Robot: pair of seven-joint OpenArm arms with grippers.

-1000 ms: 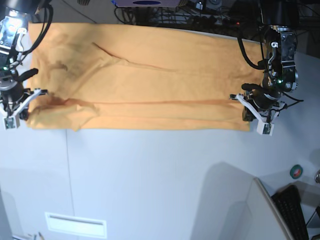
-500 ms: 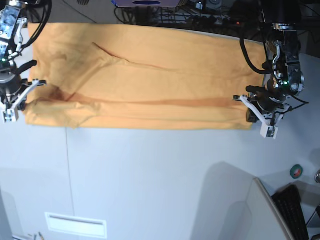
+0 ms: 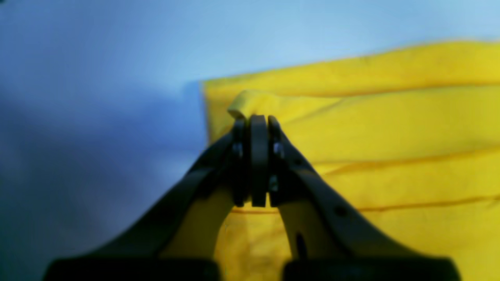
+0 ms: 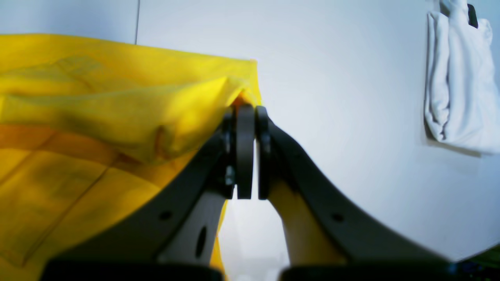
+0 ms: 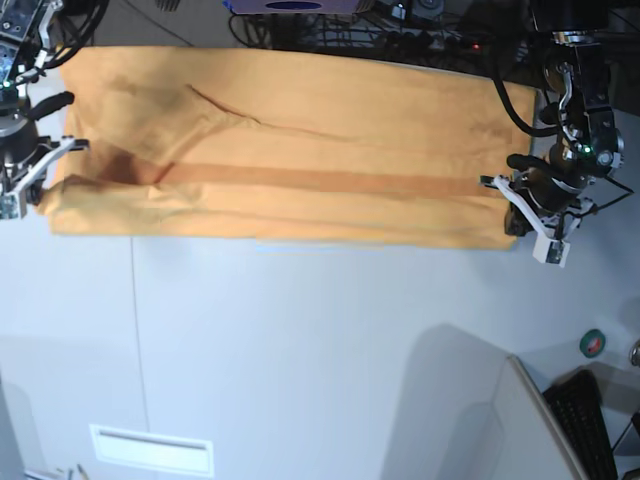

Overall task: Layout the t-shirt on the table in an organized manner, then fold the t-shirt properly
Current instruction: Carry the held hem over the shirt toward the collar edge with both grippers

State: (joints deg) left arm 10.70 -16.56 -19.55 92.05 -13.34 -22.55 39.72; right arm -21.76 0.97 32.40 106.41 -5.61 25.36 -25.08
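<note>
The orange t-shirt (image 5: 300, 140) lies as a long band across the far part of the table (image 5: 320, 340), with its near edge doubled over into a strip. At the band's right end my left gripper (image 5: 522, 214) is shut on a small fold of the shirt's corner (image 3: 250, 103), its fingertips (image 3: 258, 128) pressed together. At the band's left end my right gripper (image 5: 28, 186) is shut on the opposite corner of the t-shirt (image 4: 117, 113). The cloth hangs taut between the two. No print shows.
A dark seam line (image 5: 135, 340) runs down the tabletop on the left. A green tape roll (image 5: 593, 343) and a black keyboard (image 5: 590, 425) sit at the right front. Folded white cloth (image 4: 457, 78) lies beyond the shirt's end. Cables crowd the far edge (image 5: 400, 25).
Both grippers have moved outward and toward the far edge with the shirt's corners held. The near strip has been pulled straighter and lies further over the shirt.
</note>
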